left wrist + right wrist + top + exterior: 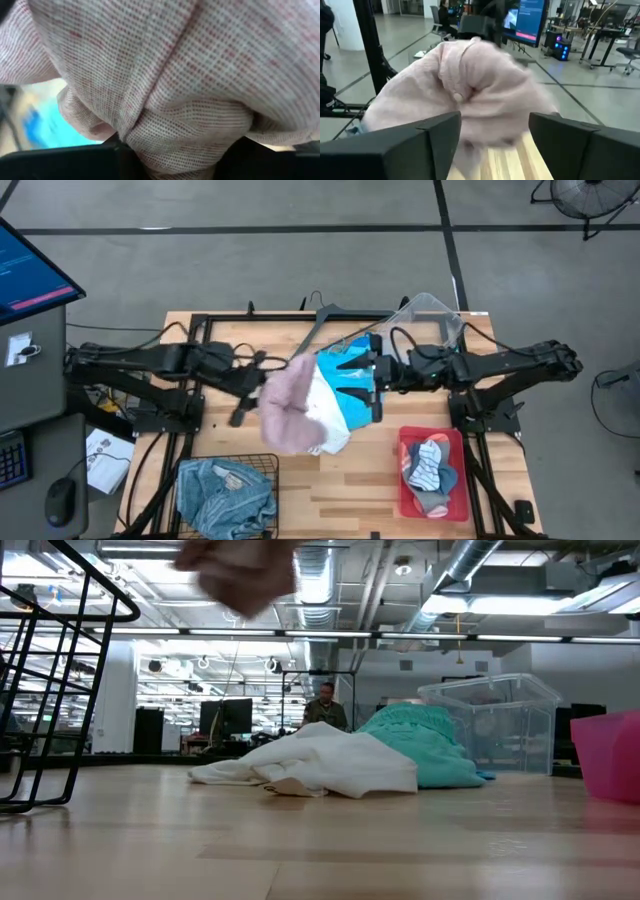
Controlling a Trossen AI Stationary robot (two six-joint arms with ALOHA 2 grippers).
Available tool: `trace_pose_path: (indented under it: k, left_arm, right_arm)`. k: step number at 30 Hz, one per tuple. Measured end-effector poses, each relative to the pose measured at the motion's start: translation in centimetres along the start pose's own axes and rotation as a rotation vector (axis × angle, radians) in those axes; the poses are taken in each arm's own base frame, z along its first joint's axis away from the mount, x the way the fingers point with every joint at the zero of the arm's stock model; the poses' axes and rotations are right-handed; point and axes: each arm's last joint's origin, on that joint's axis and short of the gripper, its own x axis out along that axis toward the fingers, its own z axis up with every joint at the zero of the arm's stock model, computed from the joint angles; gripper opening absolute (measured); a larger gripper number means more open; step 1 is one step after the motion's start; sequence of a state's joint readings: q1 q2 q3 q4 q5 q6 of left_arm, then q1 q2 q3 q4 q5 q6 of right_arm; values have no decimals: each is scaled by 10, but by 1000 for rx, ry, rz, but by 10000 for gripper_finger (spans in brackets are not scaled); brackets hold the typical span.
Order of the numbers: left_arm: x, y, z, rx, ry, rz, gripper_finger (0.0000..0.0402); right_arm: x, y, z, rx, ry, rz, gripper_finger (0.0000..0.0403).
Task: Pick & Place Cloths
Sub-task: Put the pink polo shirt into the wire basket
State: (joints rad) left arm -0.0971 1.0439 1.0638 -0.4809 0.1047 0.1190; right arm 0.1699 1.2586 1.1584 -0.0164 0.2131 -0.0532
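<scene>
Pink cloth (290, 408) hung lifted above the table, bunched in the left gripper (262, 383), whose fingers were clamped on it. Right gripper (494, 131), fingers spread and empty, faced it from just beside.

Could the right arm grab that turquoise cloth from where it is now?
Probably yes. The right gripper is open and sits right over the turquoise cloth, with nothing between them. The pink cloth, lifted by the left gripper, hangs off to one side.

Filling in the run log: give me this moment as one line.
left gripper: shut on dusty pink cloth, lifted | right gripper: open, over turquoise cloth | white cloth: on table
</scene>
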Motion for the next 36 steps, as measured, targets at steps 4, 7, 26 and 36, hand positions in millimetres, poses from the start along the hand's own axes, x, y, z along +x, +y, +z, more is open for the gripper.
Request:
trace_pose_path:
  k: [4,7,26,36]
  left_arm:
    - [-27,-21,-21,-148,199,-76,116]
    - [-40,-37,-28,-259,274,-128,116]
    - [-11,-153,-55,-637,742,-246,116]
    - [32,-181,-88,-473,993,-192,116]
  right_arm:
    - [-7,-1,-1,3,36,3,223]
    - [-8,-4,-1,2,41,-4,217]
    - [9,-16,-20,-10,163,-53,189]
    - [9,-19,-22,6,179,-65,182]
